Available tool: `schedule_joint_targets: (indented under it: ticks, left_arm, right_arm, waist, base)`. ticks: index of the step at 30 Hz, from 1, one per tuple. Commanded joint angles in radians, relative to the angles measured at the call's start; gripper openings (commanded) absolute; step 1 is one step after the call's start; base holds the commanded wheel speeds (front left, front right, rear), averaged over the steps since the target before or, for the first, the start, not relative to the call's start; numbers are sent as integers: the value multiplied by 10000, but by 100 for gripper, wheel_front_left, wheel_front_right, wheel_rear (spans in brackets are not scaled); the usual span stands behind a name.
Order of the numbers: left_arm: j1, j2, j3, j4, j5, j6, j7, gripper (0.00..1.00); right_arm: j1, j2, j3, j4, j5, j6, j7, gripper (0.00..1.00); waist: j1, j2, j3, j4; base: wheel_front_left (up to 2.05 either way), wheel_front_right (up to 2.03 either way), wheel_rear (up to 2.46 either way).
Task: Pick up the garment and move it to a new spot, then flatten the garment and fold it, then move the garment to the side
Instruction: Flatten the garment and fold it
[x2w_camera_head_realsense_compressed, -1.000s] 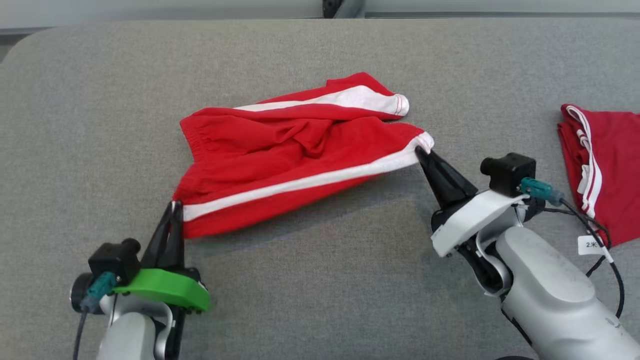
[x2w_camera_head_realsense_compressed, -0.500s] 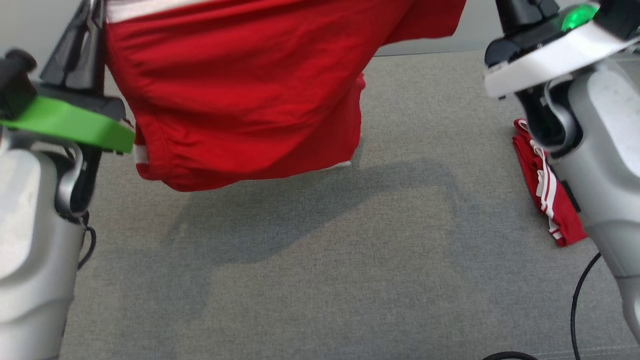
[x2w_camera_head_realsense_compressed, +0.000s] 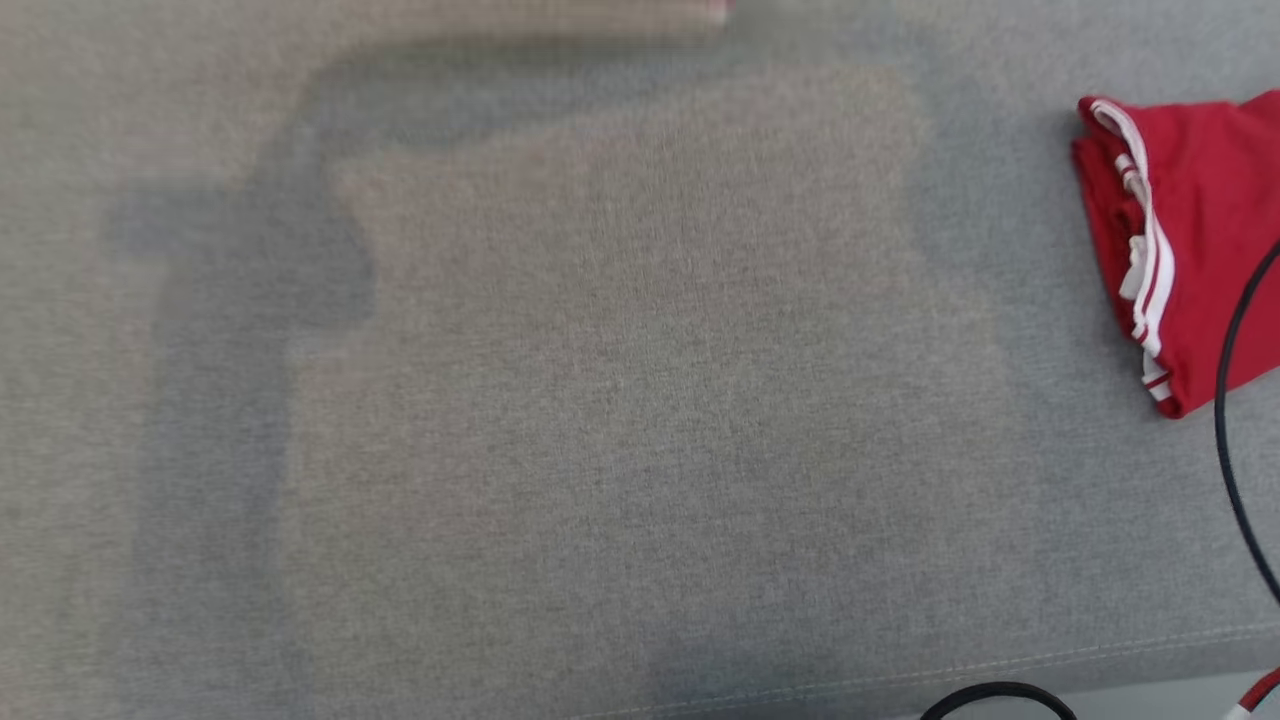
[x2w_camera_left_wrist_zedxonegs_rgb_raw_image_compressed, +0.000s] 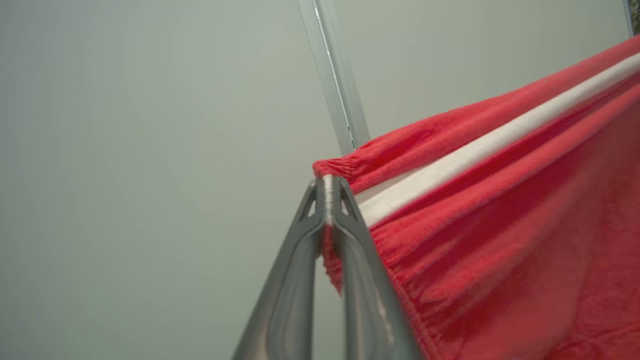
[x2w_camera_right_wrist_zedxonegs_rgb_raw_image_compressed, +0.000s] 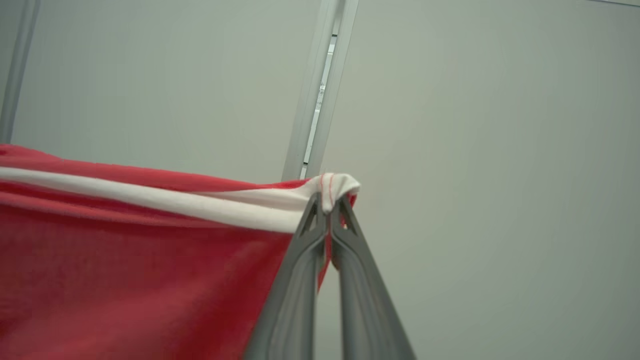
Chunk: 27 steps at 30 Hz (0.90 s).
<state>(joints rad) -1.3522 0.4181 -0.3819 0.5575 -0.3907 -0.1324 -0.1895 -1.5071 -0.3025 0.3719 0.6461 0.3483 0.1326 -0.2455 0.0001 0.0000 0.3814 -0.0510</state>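
The garment (x2w_camera_left_wrist_zedxonegs_rgb_raw_image_compressed: 500, 225) is a pair of red shorts with a white side stripe, held up in the air and stretched between both grippers. My left gripper (x2w_camera_left_wrist_zedxonegs_rgb_raw_image_compressed: 328, 185) is shut on its waistband corner, in the left wrist view. In the right wrist view my right gripper (x2w_camera_right_wrist_zedxonegs_rgb_raw_image_compressed: 328, 202) is shut on the white hem corner of the garment (x2w_camera_right_wrist_zedxonegs_rgb_raw_image_compressed: 125, 250). The head view looks down at the grey cloth surface (x2w_camera_head_realsense_compressed: 600, 400), where a wide shadow lies under the lifted garment.
A second red garment (x2w_camera_head_realsense_compressed: 1190, 240) with white stripes lies folded at the right edge of the surface. A black cable (x2w_camera_head_realsense_compressed: 1235, 430) runs down the right side. Behind the held garment stands a pale wall (x2w_camera_left_wrist_zedxonegs_rgb_raw_image_compressed: 150, 125) with a metal strip (x2w_camera_left_wrist_zedxonegs_rgb_raw_image_compressed: 335, 75).
Both grippers have lifted the garment off the surface and up out of the head view. The head camera has also shifted, so the folded garment sits higher at the right.
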Motion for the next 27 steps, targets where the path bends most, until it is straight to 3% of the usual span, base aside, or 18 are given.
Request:
schedule_joint_targets:
  ticks: [1, 5, 10, 16, 20, 27]
  left_arm:
    - [-682, 43, 76, 502, 26, 42, -298, 0]
    - [-910, -198, 88, 1158, -89, 45, -666, 0]
    - [153, -455, 140, 1355, -600, 45, -747, 0]
    - [3570, -714, 24, 978, -1751, 38, -759, 0]
    - [6240, -1016, 70, 854, -2031, 36, -758, 0]
    - [9048, -1727, 311, 930, -1996, 36, -714, 0]
  right_arm:
    - [-534, -23, -529, 364, -306, -42, -124, 0]
    - [-571, 238, -1122, 513, -587, -44, -208, 0]
    - [767, 481, -846, 254, -377, -42, -192, 0]
    - [4183, 667, 119, -596, 626, -31, -194, 0]
    - [6817, 145, 1075, -1172, 1132, -31, -194, 0]
    - [9628, -404, 1556, -1671, 1870, -31, -193, 0]
  waist:
    - [-1, 0, 1836, -380]
    - [-1, 0, 1975, -404]
    - [-1, 0, 1989, -443]
    - [-1, 0, 1546, -549]
    - [-1, 0, 887, -569]
    - [-1, 0, -494, -525]
  base:
    - [0, 0, 0]
    - [0, 0, 0]
    - [0, 0, 0]
    - [0, 0, 0]
    - [0, 0, 0]
    - [0, 0, 0]
